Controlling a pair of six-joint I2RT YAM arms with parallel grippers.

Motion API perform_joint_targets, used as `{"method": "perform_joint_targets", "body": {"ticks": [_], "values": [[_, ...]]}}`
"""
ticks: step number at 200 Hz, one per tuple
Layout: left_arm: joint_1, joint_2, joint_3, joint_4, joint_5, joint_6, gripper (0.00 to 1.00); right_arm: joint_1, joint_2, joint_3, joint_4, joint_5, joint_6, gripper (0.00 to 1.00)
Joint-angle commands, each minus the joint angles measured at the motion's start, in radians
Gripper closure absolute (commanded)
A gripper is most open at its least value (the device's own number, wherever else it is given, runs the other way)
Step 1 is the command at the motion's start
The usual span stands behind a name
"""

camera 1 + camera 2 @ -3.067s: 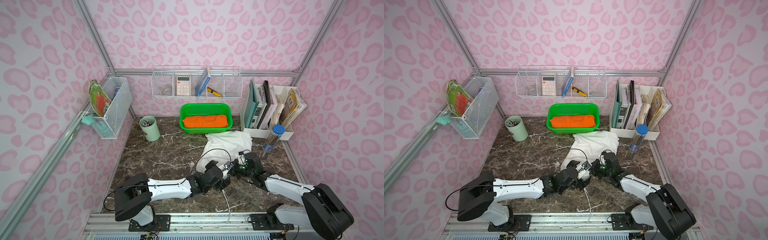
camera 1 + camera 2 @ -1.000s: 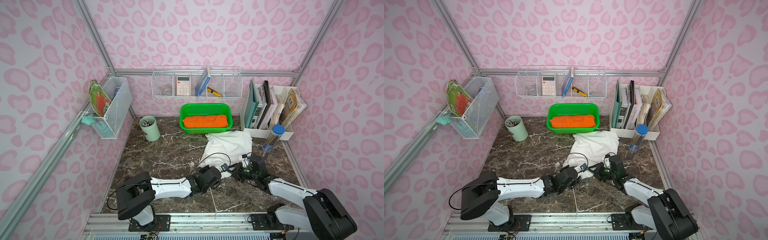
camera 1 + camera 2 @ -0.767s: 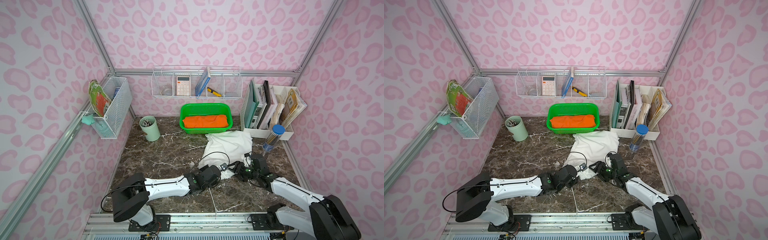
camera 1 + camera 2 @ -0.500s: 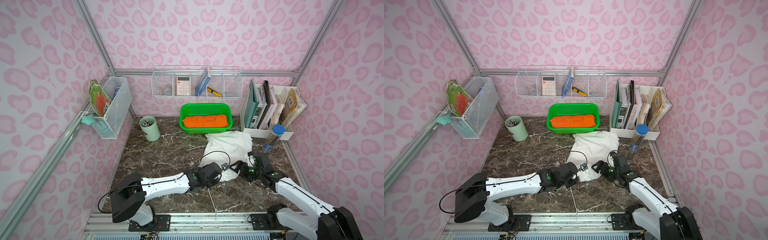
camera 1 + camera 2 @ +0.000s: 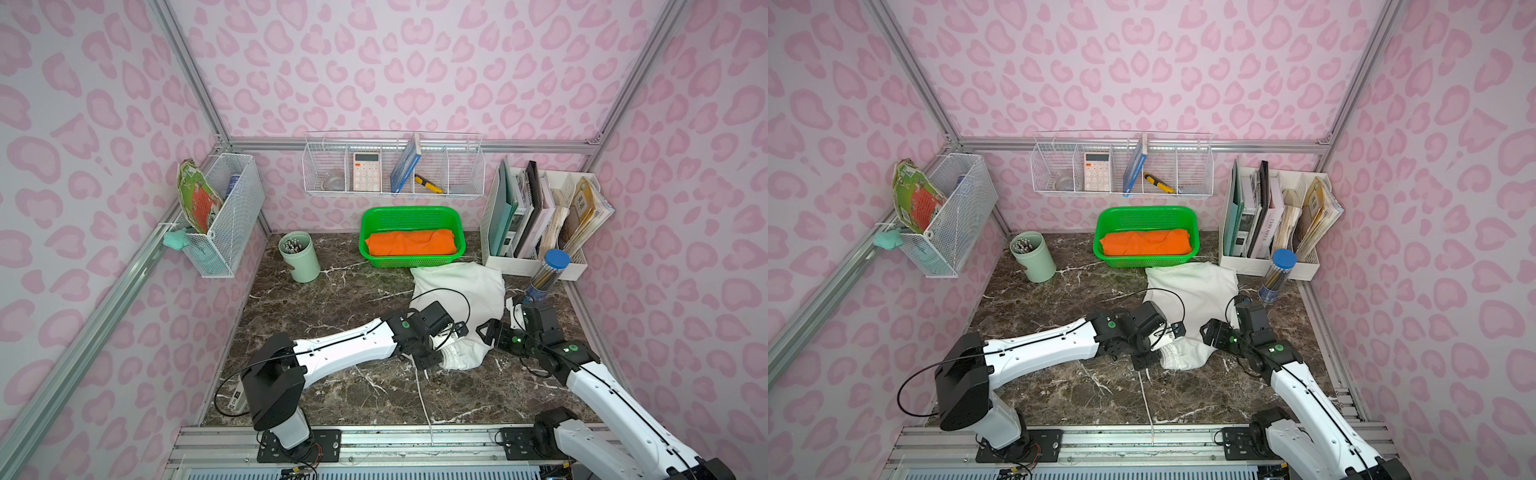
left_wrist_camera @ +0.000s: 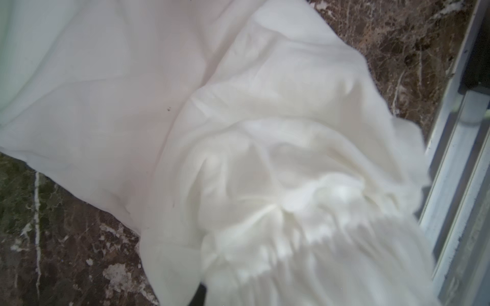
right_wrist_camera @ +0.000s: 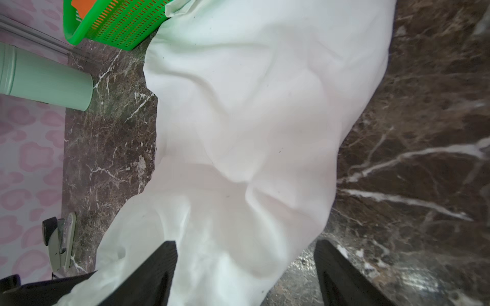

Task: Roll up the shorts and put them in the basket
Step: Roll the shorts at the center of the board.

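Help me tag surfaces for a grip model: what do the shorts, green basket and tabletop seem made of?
The shorts: thin white cloth, matte, draping in soft folds. The green basket: likely moulded plastic, glossy, with slotted walls. The tabletop: polished dark marble or marble-look laminate, white-veined with a sheen; cannot tell which.

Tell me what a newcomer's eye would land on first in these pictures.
The pink leopard-spot walls all round hit first, then the bright green basket at the back of the dark marble table, holding an orange cloth. In front of it lie the white shorts, with the left gripper shut on the gathered waistband and the right gripper open at their opposite edge.
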Motion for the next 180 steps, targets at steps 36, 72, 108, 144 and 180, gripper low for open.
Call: {"method": "perform_joint_targets", "body": {"ticks": [36,72,108,144,180], "values": [[0.070,0.179,0.238,-0.282,0.298,0.083,0.87,0.014,-0.007,0.050,0.016,0.026,-0.175,0.19],[0.106,0.330,0.403,-0.423,0.416,0.140,0.87,0.122,-0.037,0.073,0.068,0.083,-0.297,0.24],[0.151,0.482,0.572,-0.561,0.507,0.172,0.88,0.282,-0.057,0.085,0.116,0.242,-0.441,0.22],[0.180,0.555,0.644,-0.595,0.531,0.191,0.88,0.289,-0.106,0.084,0.141,0.328,-0.510,0.19],[0.210,0.572,0.662,-0.588,0.556,0.210,0.88,0.290,-0.128,0.095,0.117,0.349,-0.548,0.19]]}}
